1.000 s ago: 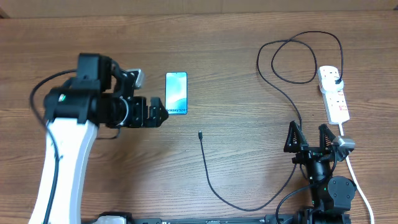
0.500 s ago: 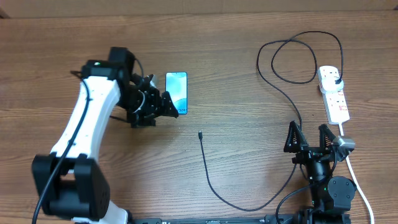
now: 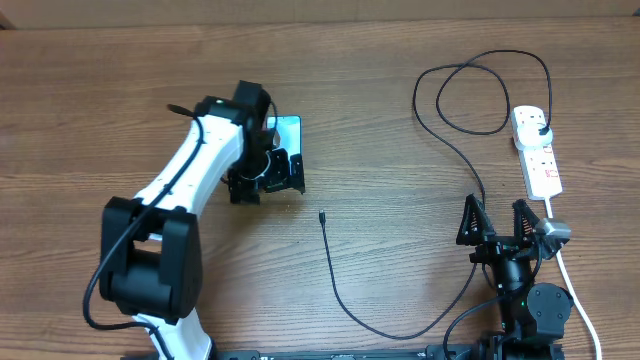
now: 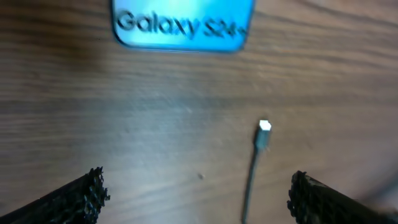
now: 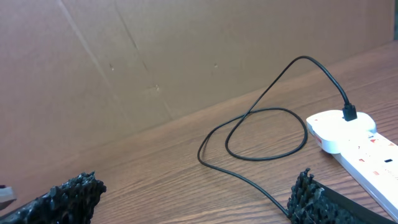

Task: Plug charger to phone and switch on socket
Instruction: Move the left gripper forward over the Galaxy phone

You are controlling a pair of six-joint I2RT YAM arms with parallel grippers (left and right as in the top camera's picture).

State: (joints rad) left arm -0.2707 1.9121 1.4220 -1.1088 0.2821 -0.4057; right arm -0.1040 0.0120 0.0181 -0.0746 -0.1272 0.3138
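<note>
The left gripper (image 3: 286, 172) hangs over the near end of the phone (image 3: 288, 127), jaws spread wide and holding nothing. In the left wrist view its two fingertips (image 4: 93, 186) stand far apart over bare wood. The phone lies flat on the table (image 3: 400, 60), screen lit blue, and its "Galaxy S24+" lettering is readable just ahead of the open jaws.

The charger (image 3: 340, 290) has its small connector tip lying near the phone, off its near right corner and not touching it. From there the thin black cable runs away from the phone, curves right and loops up to its white plug, which is seated in the far end of the socket (image 3: 537, 150). The socket rests well to the right of the phone. The pictures do not show which way its switches are set.

The right gripper (image 3: 495, 222) is also well right of the phone, near the socket's near end and beside the thick white cord (image 3: 575, 290). Its jaws are wide apart and empty.
</note>
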